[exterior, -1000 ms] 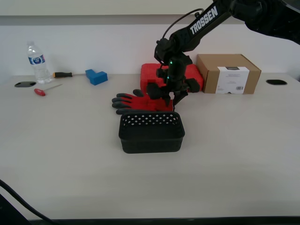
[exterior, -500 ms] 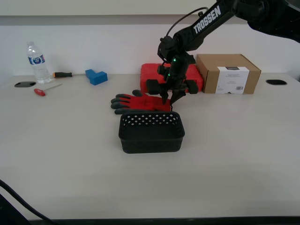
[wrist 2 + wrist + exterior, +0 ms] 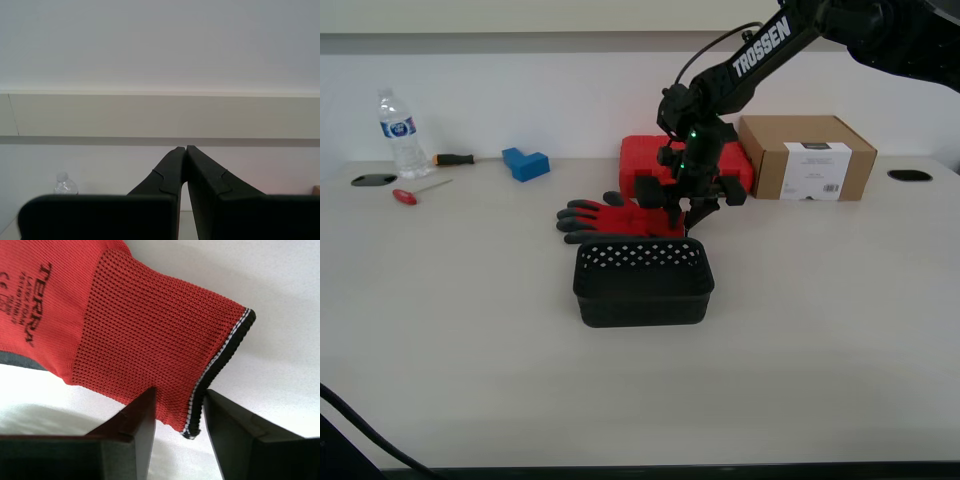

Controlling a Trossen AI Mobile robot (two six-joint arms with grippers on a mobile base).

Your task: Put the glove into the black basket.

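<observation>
The red glove (image 3: 610,218) with dark grey fingers lies flat on the table just behind the black basket (image 3: 642,285), fingers toward the exterior view's left. My first gripper (image 3: 682,228) points down at the glove's cuff end. In the first wrist view the red knit cuff (image 3: 140,330) with its black-and-white hem fills the narrow gap between the jaws of my first gripper (image 3: 177,410), which press on it from both sides. My second gripper (image 3: 186,150) is shut and empty, facing a white wall; it does not show in the exterior view. The basket is empty.
A red tool case (image 3: 645,158) stands right behind the glove and a cardboard box (image 3: 807,157) beside it. A blue block (image 3: 525,163), two screwdrivers (image 3: 415,193) and a water bottle (image 3: 398,135) lie at the back on the exterior view's left.
My first gripper's jaws, wide apart a second ago, have closed in on the glove's cuff. The glove and the basket have not moved.
</observation>
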